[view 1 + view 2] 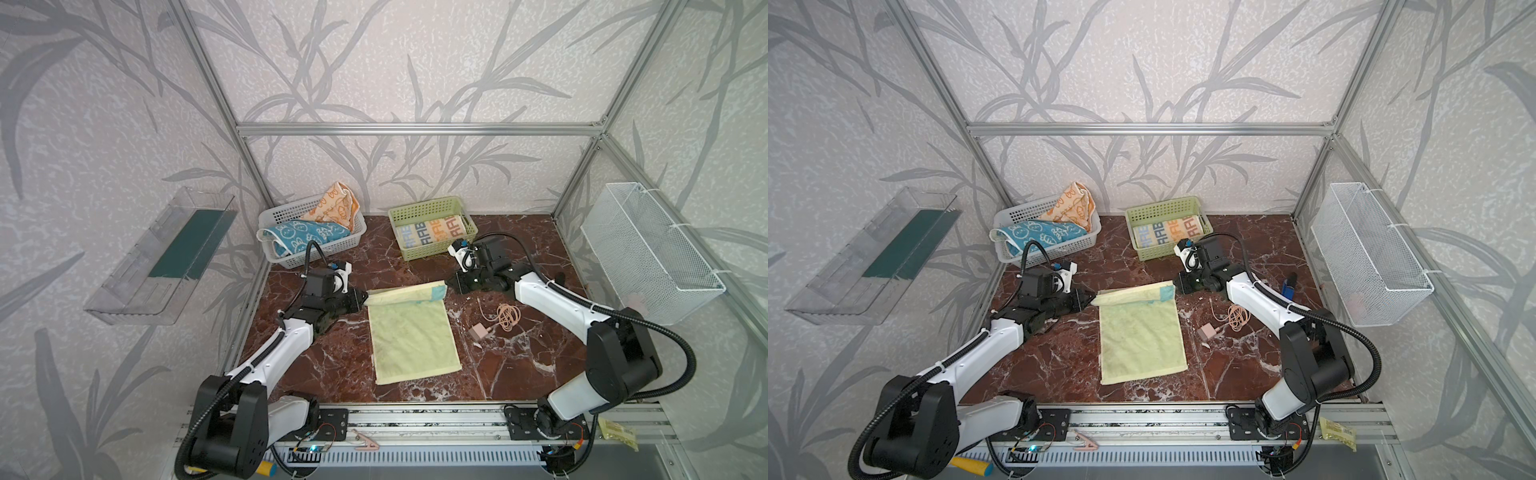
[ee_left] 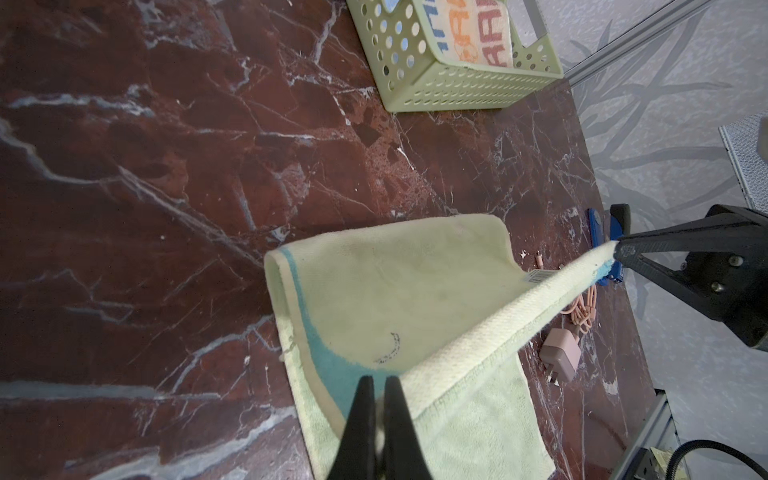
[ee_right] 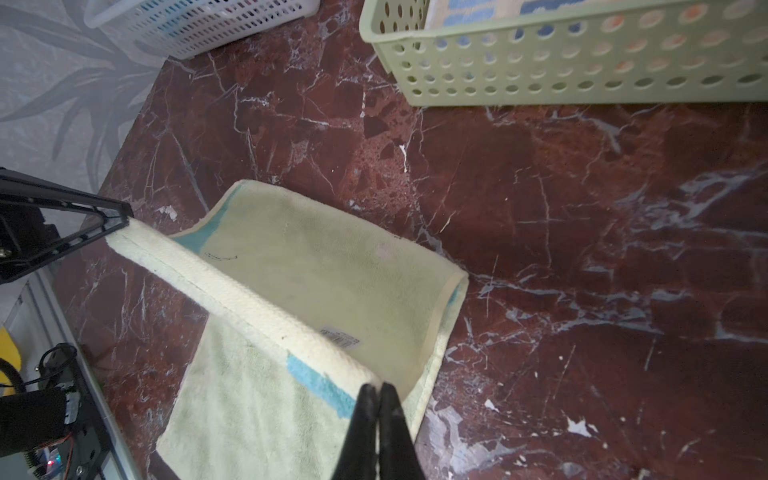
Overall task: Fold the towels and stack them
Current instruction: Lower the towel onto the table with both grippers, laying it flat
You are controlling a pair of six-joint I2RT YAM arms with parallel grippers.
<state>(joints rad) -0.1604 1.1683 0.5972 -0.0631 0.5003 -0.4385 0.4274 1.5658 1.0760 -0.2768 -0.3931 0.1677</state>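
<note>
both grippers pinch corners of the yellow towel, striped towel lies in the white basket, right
No: the striped towel lies in the green basket, seen in both top views. The left gripper and right gripper do pinch corners of the yellow towel.

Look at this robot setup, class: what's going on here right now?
Two robot arms are mid-fold on the pale-yellow towel. The left gripper and right gripper are each shut on a far corner, holding that edge raised and taut between them while the rest lies flat on the marble table. A striped towel lies folded in the green basket; a blue towel and an orange towel sit crumpled in the white basket, not yet folded.
</note>
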